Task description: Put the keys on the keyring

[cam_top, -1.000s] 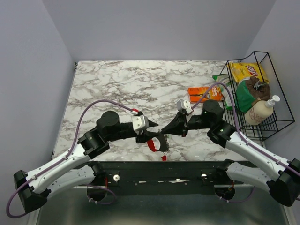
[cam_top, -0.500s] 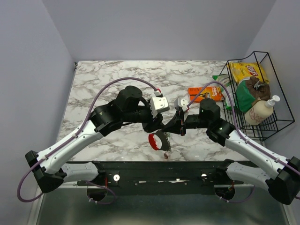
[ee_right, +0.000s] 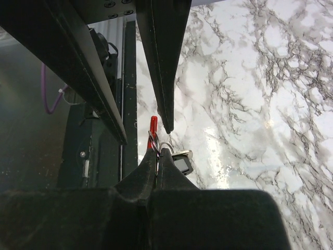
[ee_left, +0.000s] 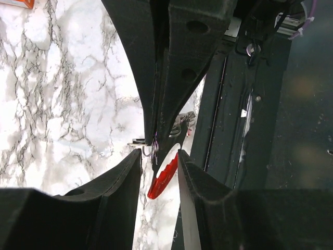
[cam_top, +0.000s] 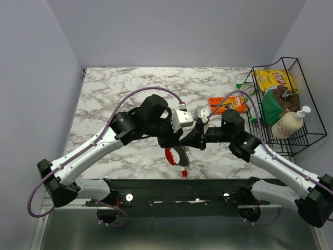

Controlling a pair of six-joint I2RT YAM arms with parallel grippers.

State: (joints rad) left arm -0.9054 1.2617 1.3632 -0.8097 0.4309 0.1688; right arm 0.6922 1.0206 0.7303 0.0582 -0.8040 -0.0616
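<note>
Closest to me, the bunch of keys (cam_top: 174,155) hangs in the air over the near edge of the marble bench (cam_top: 114,94), right under the spot where the two claws meet. A red plastic head curves along the left of the bunch. A smaller red piece (cam_top: 183,173) hangs nearer still, over the very lip of the bench. The bunch does not rest on the marble but hangs above it.

My left claw (ee_left: 158,156) is partly open and closing. Its fingers (ee_left: 119,182) stand apart, with the red-headed key (ee_left: 162,179) showing in the gap between them, and I see no firm contact with either pad.

My right claw (ee_right: 157,156) comes in from the opposite side, clenched, with the two fingers pressed flat together. The thin wire of the keyring (ee_right: 162,146) comes out right at their tips, so that claw is grasping the ring. A pale metal piece (ee_right: 180,160) hangs just beside it.

From above, the left claw (cam_top: 176,141) and right claw (cam_top: 188,142) are nose to nose at mid-bench.

Farther back, an orange packet (cam_top: 229,104) lies flat behind the right arm. A wire basket (cam_top: 304,133) of groceries stands at the far right edge.
</note>
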